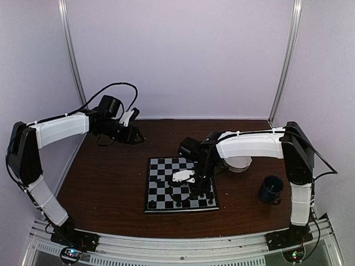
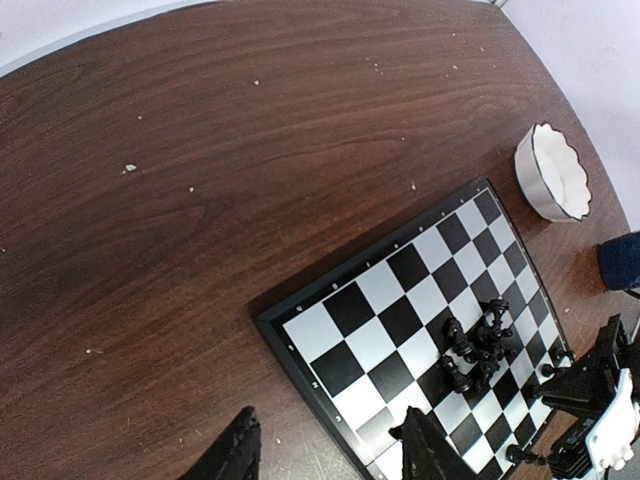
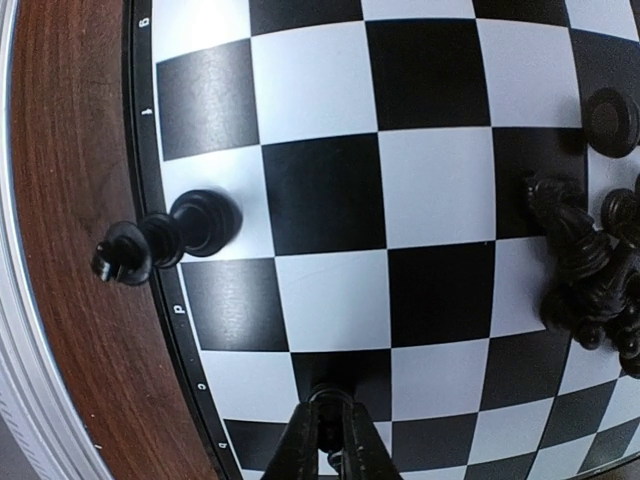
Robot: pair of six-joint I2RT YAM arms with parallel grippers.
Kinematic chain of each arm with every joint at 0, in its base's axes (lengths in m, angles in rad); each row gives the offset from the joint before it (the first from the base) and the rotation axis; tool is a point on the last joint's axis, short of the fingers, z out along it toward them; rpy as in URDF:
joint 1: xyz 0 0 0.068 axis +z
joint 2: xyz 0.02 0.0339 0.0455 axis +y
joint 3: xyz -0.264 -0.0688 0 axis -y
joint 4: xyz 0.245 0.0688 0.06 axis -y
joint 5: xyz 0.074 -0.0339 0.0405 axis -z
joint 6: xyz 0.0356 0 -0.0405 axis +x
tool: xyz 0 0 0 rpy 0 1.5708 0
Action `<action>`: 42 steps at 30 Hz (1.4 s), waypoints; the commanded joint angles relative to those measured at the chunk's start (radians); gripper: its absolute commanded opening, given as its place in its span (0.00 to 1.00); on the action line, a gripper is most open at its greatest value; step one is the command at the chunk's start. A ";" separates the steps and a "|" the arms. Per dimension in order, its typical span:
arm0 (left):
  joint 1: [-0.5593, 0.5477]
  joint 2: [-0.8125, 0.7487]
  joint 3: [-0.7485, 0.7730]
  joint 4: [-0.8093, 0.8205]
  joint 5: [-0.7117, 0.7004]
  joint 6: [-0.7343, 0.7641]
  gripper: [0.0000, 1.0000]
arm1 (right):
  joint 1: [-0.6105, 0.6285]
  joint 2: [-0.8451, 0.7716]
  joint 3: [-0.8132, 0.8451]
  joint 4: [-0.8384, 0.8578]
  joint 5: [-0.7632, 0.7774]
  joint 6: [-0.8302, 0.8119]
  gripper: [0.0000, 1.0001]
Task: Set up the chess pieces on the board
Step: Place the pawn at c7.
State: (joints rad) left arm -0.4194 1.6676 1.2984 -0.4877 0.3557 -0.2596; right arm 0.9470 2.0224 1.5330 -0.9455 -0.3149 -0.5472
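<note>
The board (image 1: 161, 169) lies at the table's middle. My right gripper (image 1: 195, 193) reaches down over its near right part and is shut on a small black chess piece (image 3: 331, 392) standing on a black square near the edge. Another piece (image 3: 172, 234) stands on an edge square to the left. A heap of several chess pieces (image 3: 588, 268) lies to the right, also seen as a cluster (image 2: 476, 348) in the left wrist view. My left gripper (image 1: 132, 134) hangs open and empty, far back left; its fingertips (image 2: 236, 448) frame the board's corner (image 2: 300, 350).
A white scalloped bowl (image 1: 239, 163) stands right of the board, partly behind the right arm. A dark blue mug (image 1: 272, 188) sits at the right front. The bowl (image 2: 555, 172) and mug (image 2: 622, 262) also show in the left wrist view.
</note>
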 commanded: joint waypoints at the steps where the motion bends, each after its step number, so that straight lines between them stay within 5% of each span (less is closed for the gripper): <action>1: 0.005 -0.031 0.025 0.017 0.004 0.012 0.48 | 0.005 0.018 0.034 0.018 0.032 0.004 0.08; 17: 0.006 -0.030 0.024 0.018 0.005 0.013 0.49 | 0.007 0.001 0.026 0.007 0.028 0.009 0.15; 42: 0.005 -0.027 0.024 0.017 0.003 0.013 0.49 | 0.019 -0.016 0.017 0.014 0.101 0.012 0.12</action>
State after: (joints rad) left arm -0.4194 1.6661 1.2984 -0.4877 0.3557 -0.2596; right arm 0.9638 2.0369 1.5528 -0.9371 -0.2562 -0.5423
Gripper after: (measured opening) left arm 0.487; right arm 0.133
